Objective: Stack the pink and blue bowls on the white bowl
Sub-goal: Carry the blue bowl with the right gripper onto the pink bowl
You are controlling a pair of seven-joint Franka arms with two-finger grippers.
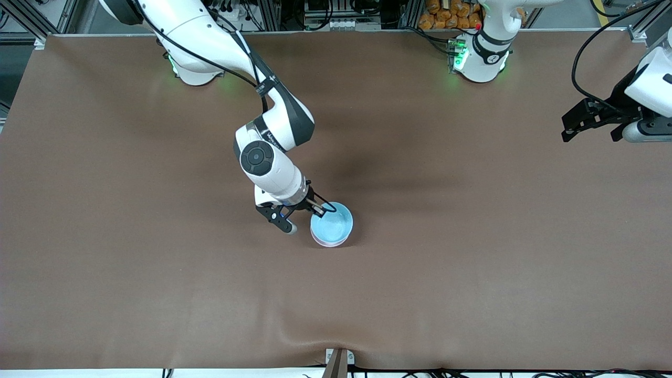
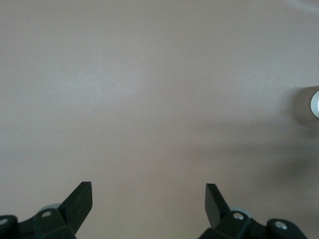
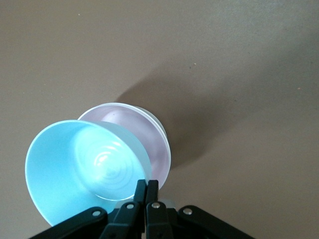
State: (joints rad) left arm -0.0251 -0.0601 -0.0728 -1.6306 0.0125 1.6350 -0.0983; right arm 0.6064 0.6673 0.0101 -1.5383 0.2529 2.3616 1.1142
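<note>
My right gripper point(image 1: 318, 209) is shut on the rim of the light blue bowl point(image 1: 332, 223) near the table's middle. In the right wrist view its fingers point(image 3: 146, 185) pinch the blue bowl's rim point(image 3: 84, 164), and the bowl hangs over the pale pink bowl point(image 3: 149, 142), a little off its centre. The pink bowl sits nested in the white bowl point(image 3: 162, 130), of which only a thin edge shows. In the front view a pink rim point(image 1: 326, 243) peeks out under the blue bowl. My left gripper point(image 1: 588, 134) waits open and empty over the table's edge at the left arm's end point(image 2: 148, 191).
The brown table cover point(image 1: 472, 262) is bare around the stack. A clamp point(image 1: 338, 361) sits at the table's near edge. A small pale round object point(image 2: 315, 103) shows at the edge of the left wrist view.
</note>
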